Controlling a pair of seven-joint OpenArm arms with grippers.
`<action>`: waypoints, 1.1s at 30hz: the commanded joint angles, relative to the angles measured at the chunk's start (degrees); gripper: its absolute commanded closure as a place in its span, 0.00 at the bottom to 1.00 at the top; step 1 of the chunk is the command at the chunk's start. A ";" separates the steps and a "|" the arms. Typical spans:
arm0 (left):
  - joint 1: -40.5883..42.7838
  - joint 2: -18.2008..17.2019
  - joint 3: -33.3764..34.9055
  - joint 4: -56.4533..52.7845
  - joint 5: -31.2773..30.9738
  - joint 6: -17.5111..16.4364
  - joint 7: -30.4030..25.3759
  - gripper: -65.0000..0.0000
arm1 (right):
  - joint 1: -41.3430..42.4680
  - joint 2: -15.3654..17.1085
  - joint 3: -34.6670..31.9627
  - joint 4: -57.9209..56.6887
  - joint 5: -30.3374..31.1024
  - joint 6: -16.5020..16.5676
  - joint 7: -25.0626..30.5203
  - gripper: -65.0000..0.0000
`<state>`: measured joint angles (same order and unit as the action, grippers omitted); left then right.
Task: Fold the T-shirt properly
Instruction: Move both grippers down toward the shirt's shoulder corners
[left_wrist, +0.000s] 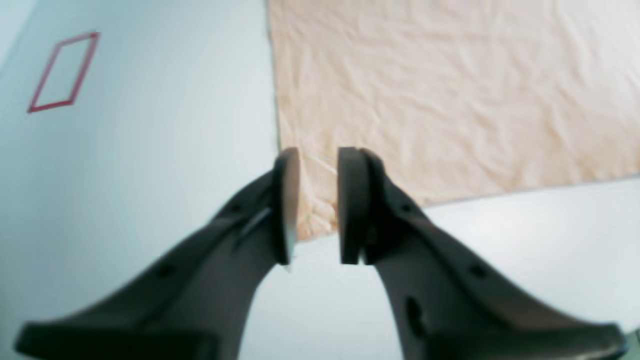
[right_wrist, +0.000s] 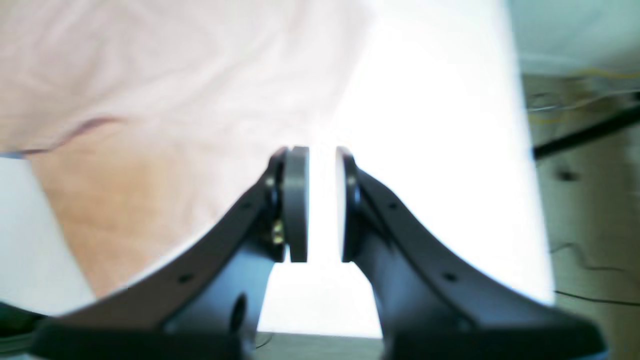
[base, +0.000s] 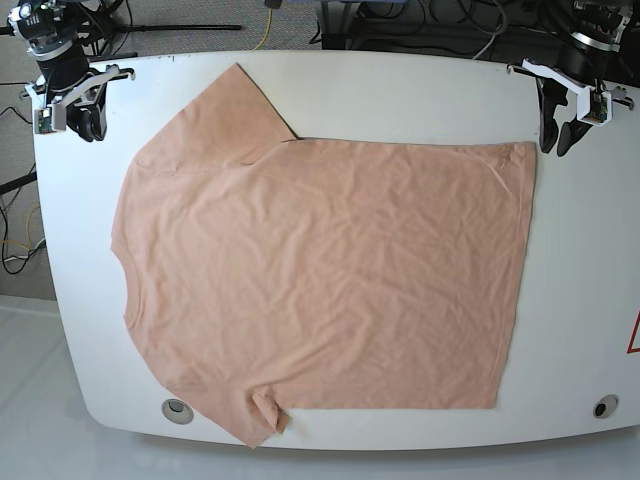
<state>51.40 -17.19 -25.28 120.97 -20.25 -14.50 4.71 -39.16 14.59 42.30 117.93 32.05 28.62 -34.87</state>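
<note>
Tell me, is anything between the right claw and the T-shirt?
No, only bare white table lies between the right claw and the T-shirt, as the base view shows.

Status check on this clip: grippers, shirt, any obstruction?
Left gripper jaws slightly apart, empty, above the shirt's hem corner. Right gripper slightly apart, empty, beside a sleeve. T-shirt spread flat on the table, unfolded. Nothing in the way.

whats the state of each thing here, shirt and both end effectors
T-shirt: spread flat on the table, unfolded, lightly wrinkled
left end effector: jaws slightly apart over the shirt's corner, holding nothing
right end effector: jaws slightly apart, empty, beside the sleeve
</note>
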 joint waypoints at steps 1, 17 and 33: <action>-0.55 -0.17 -0.40 0.28 -0.27 0.80 -1.05 0.75 | 0.89 0.89 -0.30 -1.85 0.71 1.49 0.28 0.86; -6.76 -0.28 0.19 -3.87 -5.08 0.97 0.62 0.88 | 5.48 0.69 0.23 -12.77 4.79 7.60 -1.03 0.87; -5.38 -0.16 -0.27 -3.27 -4.86 0.26 2.69 0.81 | 5.59 2.46 3.74 -15.45 5.67 7.67 -5.42 0.85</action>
<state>45.67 -17.26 -25.15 116.90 -24.93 -14.22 8.29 -33.69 16.49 45.63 102.83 37.58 36.05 -41.17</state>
